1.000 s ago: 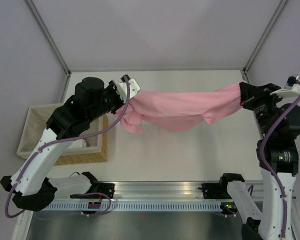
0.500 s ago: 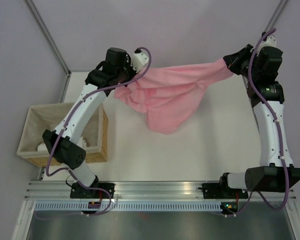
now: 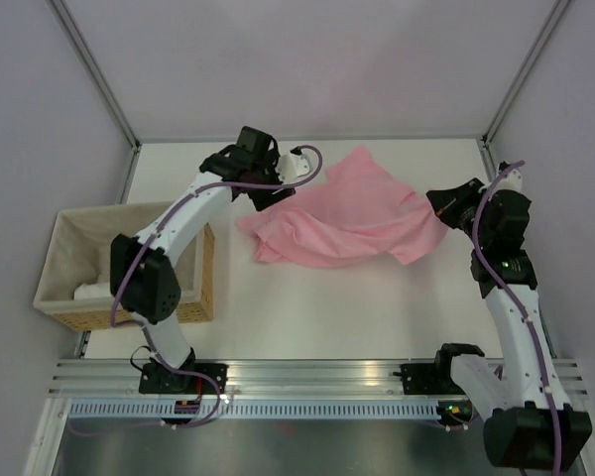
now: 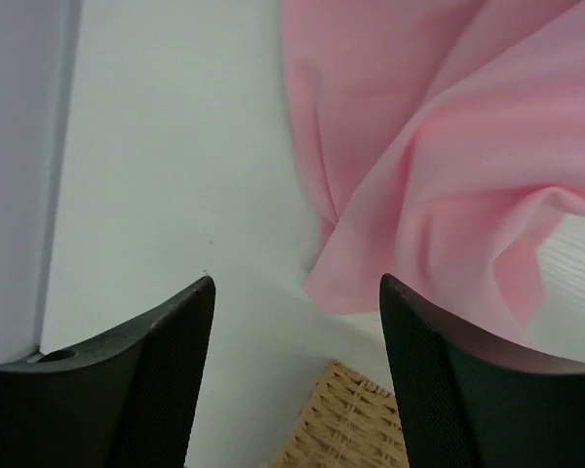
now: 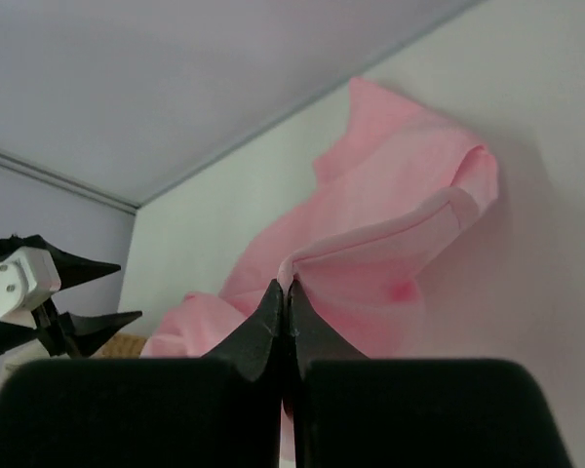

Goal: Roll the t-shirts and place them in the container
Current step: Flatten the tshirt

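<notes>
Item: plain light-pink, soft-fabric short-sleeved t-shirt (image 3: 342,223).
Change: a second ago it hung stretched between my arms. Now it lies rumpled on the far half of the white counter (image 3: 317,307).
My left fingers (image 3: 299,177) have sprung apart and freed the cloth. My right fingers (image 5: 285,288) are pinched together on a hem fold.
Judgement: shirt laid down but unsmoothed, rolling not begun.
Surroundings: lined wicker basket (image 3: 169,307) at left; pale lilac walls (image 3: 307,59).

white table (image 3: 307,307), crumpled pink t-shirt (image 3: 347,223) (far half), wicker basket (image 3: 169,312)
</notes>
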